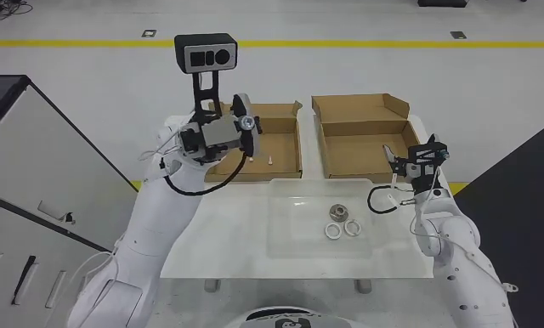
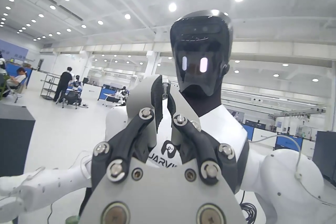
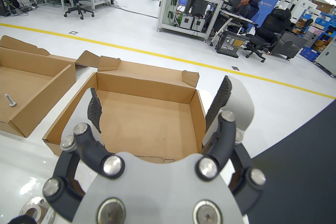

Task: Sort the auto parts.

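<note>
the left box [image 1: 280, 141] and right box [image 1: 357, 154] lie open from above; their walls and raised back flaps bar a low reach, with a narrow strip of worktop [image 1: 310, 149] between them.

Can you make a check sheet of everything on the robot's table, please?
Surface: white table, clear tray on it.
Job's things: metal flange and two white rings in the tray; one bolt in the left box; right box beside it.
Clutter: nothing seen.
Grippers: left gripper raised, shut on a second bolt; right gripper open by the right box's near side.
Cables: black cable looping under the left wrist; cables at the right wrist.
Surroundings: yellow floor line beyond the table.
</note>
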